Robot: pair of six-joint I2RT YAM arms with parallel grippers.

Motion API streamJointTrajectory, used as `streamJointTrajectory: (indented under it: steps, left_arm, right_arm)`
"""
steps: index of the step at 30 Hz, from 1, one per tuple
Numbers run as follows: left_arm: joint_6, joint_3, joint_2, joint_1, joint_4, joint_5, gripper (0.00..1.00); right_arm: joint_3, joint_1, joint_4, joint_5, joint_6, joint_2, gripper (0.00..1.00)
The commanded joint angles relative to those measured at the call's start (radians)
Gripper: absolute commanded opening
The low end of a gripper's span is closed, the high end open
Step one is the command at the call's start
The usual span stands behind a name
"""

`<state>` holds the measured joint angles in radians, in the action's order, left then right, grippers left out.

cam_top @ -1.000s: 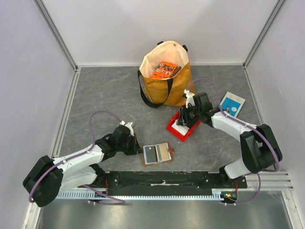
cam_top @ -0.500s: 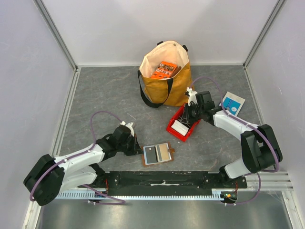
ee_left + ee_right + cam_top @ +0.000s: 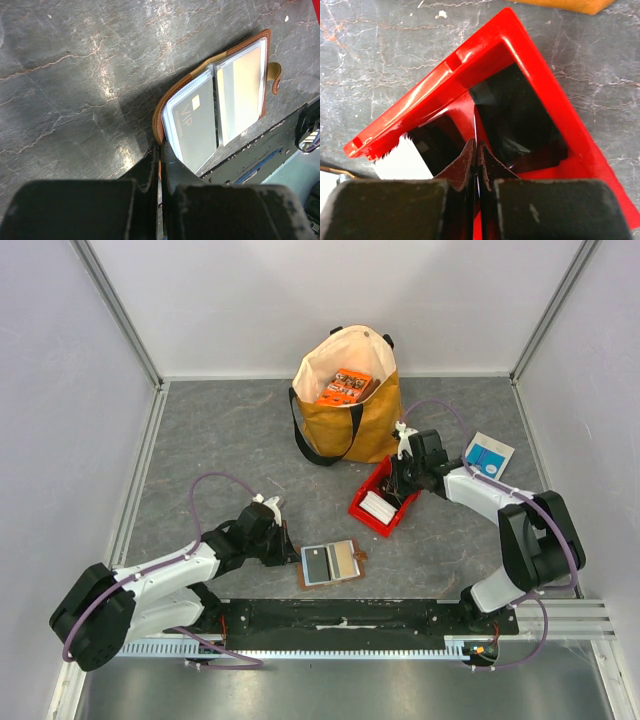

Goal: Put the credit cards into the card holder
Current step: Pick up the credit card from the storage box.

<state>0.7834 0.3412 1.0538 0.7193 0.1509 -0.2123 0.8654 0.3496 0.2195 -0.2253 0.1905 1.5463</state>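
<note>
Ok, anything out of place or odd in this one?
Nothing spilled or damaged. The red bin sits diagonally, the card holder lies open with the left gripper clamped on its edge, and the right gripper pinches a card inside the bin.

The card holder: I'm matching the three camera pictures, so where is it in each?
Top external: the card holder lies open near the bottom centre, beside the left gripper.
Left wrist: right of centre, open, with the left gripper pinching its edge.
Right wrist: not in it.
Shared landmark: the grey marbled tabletop.
</note>
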Motion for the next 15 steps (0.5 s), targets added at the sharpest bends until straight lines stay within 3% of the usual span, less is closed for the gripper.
streamJointTrajectory:
  steps: [1,12,15]
  left_arm:
    - [-0.032,0.030,0.011,0.000,-0.030,-0.013,0.02]
    - [-0.032,0.028,0.012,-0.001,-0.033,-0.013,0.02]
    - [-0.032,0.030,0.011,0.000,-0.033,-0.015,0.02]
  right_arm:
    - [0.035,0.014,0.020,0.038,0.012,0.034,0.08]
    - [0.055,0.069,0.081,0.050,-0.031,0.084,0.20]
    - [0.060,0.075,0.093,0.075,-0.031,0.077,0.20]
